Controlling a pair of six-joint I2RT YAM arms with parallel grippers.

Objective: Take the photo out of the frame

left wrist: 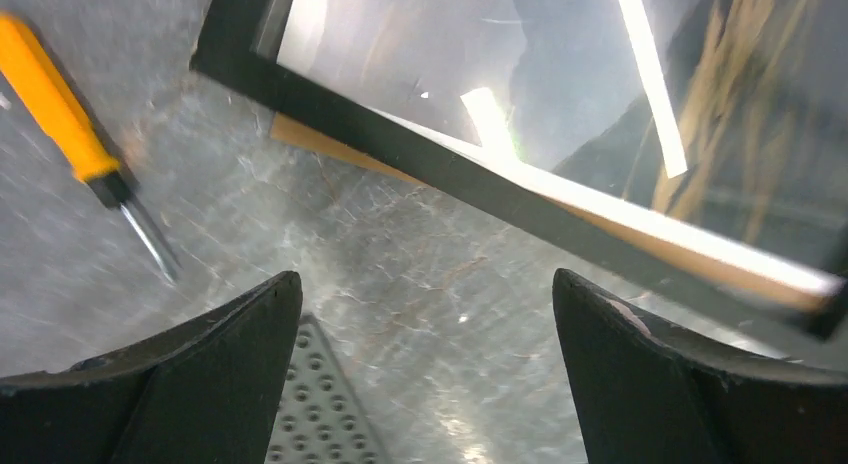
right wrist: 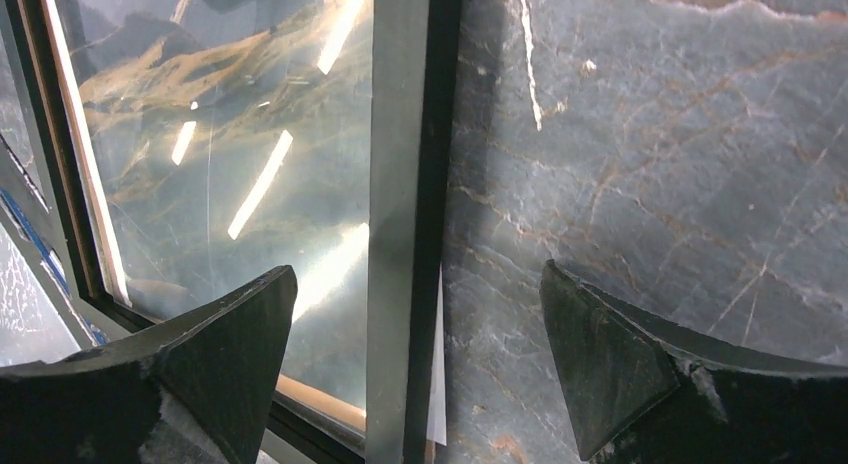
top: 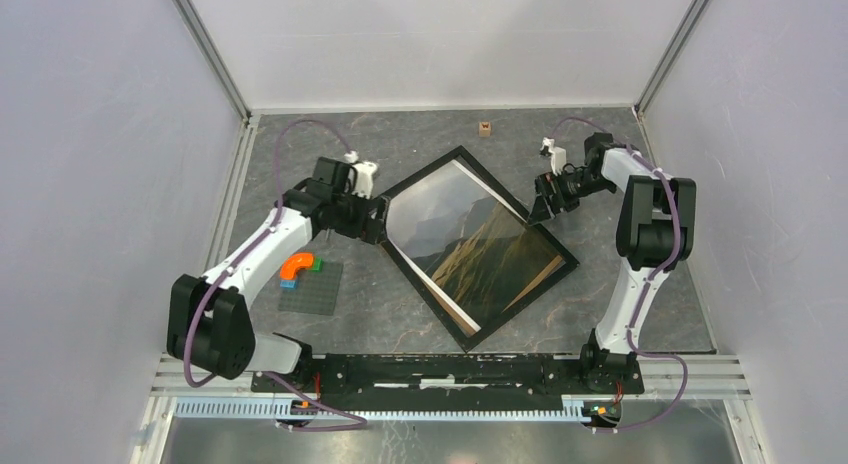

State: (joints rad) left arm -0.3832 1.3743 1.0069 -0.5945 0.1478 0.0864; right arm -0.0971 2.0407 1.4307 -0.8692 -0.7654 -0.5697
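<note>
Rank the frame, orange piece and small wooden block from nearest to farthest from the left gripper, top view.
1. frame, its left corner at the left gripper
2. orange piece, on the grey baseplate, nearer side
3. small wooden block, by the far wall

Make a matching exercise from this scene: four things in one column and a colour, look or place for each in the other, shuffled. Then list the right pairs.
Column one
1. the frame
2. the photo
3. screwdriver
4. wooden block

Column two
A. small, light brown, alone at the back
B. thin black border
C. orange handle
D. grey mountains over grassy hills

Pairs: 1-B; 2-D; 3-C; 4-A
</note>
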